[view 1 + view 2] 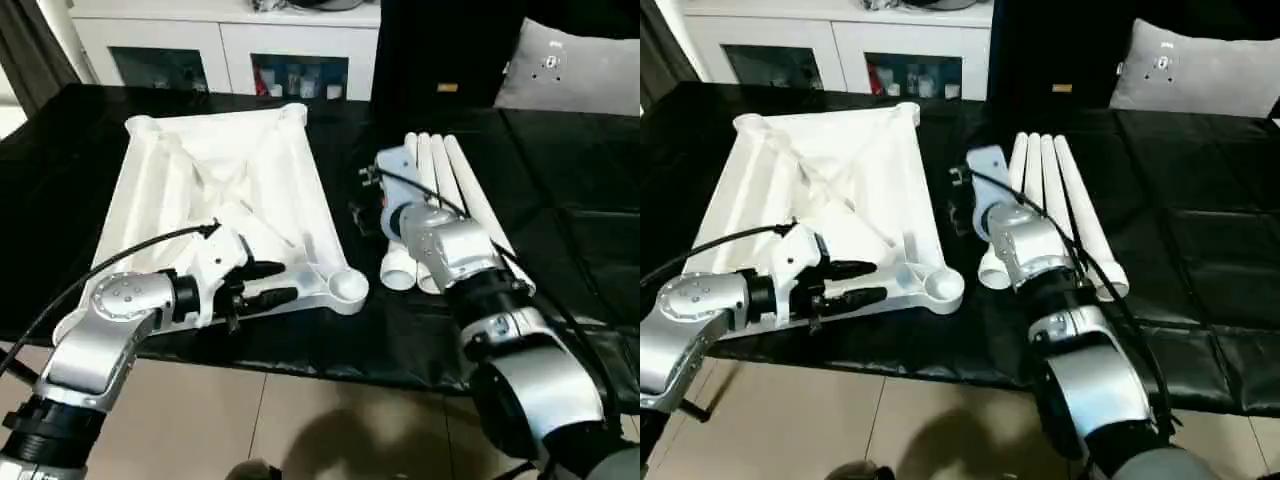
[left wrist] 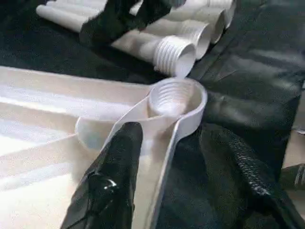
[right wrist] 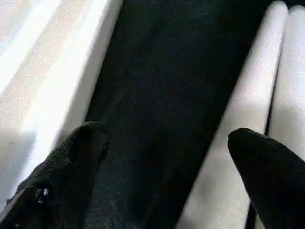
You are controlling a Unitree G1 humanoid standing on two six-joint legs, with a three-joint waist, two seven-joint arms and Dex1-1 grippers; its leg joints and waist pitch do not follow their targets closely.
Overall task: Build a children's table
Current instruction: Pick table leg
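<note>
Tabletop (image 1: 225,190) lies ribs-up on the black table (image 1: 560,200) so its corner socket (image 2: 175,98) faces up; left pincer (image 1: 262,283) parted, empty at that corner; right pincer (image 3: 176,167) wide open above the legs (image 1: 450,190) beside it, likely to grab one

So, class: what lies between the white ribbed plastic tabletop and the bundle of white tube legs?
Only bare black table cover separates tabletop and legs, head views.

both eye views look down from the head over the tabletop (image 1: 225,190) and legs (image 1: 450,190). wrist views sit close; the left shares a corner socket (image 2: 174,98).
</note>
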